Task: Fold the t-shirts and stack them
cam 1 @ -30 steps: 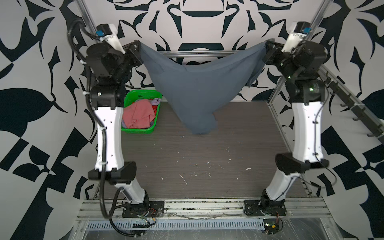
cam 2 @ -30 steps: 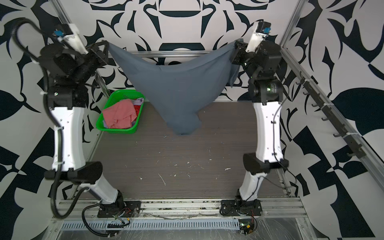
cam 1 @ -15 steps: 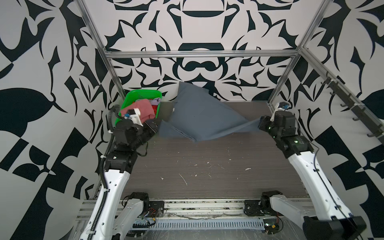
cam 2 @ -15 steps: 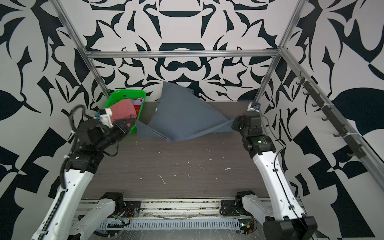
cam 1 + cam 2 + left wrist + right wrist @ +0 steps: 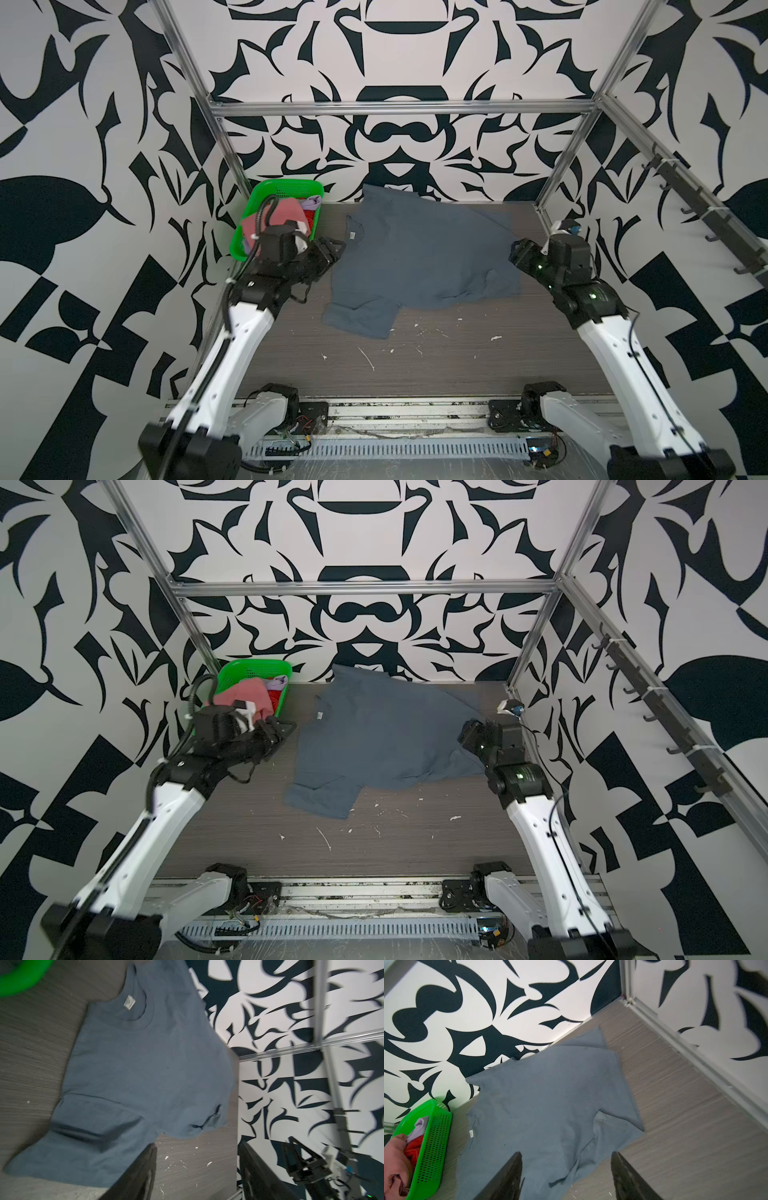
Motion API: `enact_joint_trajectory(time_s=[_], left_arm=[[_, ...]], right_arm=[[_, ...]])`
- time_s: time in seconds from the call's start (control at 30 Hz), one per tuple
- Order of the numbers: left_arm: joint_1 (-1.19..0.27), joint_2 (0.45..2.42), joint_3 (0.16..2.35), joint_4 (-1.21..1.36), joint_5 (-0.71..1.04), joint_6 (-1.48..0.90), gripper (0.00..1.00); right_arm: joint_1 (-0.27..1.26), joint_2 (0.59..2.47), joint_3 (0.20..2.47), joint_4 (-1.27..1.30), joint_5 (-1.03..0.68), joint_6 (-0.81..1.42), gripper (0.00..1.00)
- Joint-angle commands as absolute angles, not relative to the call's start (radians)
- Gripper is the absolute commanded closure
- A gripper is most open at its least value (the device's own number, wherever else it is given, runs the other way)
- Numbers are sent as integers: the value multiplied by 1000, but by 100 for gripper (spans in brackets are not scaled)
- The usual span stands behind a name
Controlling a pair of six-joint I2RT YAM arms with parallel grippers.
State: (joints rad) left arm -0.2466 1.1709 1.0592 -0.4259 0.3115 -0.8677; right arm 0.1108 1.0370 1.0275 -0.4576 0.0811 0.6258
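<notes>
A slate blue-grey t-shirt (image 5: 419, 257) (image 5: 382, 733) lies spread on the dark table in both top views. Its collar and label point toward the left arm, one sleeve points to the front, and its far edge touches the back wall. My left gripper (image 5: 332, 249) (image 5: 286, 729) hovers open just off the collar side. The left wrist view shows the left gripper (image 5: 197, 1147) empty above bare table beside the t-shirt (image 5: 145, 1064). My right gripper (image 5: 515, 253) (image 5: 465, 733) stands open at the opposite edge. The right wrist view shows the right gripper (image 5: 566, 1154) empty over the t-shirt (image 5: 546, 1105).
A green basket (image 5: 286, 193) (image 5: 249, 667) (image 5: 436, 1126) at the back left holds salmon pink (image 5: 286, 212), lavender (image 5: 311, 203) and red (image 5: 415, 1147) t-shirts. Metal frame posts (image 5: 569, 145) stand at the back corners. White specks (image 5: 370, 361) dot the table's front.
Both arms swung down from high up, where they held the blue-grey t-shirt stretched between them. Both grippers have opened, and the t-shirt now lies flat on the table.
</notes>
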Motion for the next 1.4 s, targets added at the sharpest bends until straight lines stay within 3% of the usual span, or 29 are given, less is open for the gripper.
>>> enact_joint_trajectory(time_s=[0.0,0.33,0.43,0.83,1.2,1.37], left_arm=[[-290,1352,1122,-317,311,-782,32],[-349,1921,1376,-138,266,-799,31],[-349,2005,1387,-101,255,-842,32],[-349,2042,1326,-118,199,-845,32],[-350,2069,1313,-104,209,-859,33],[-347,2088,1305,-113,191,-874,33]], right_arm=[[109,1175,1028,-270,-34,652,31],[108,1563,1087,-149,-99,694,36],[108,1645,1104,-181,-95,708,46],[109,1678,1137,-426,258,630,52],[110,1767,1098,-316,215,627,50],[110,1826,1147,-388,227,642,65]])
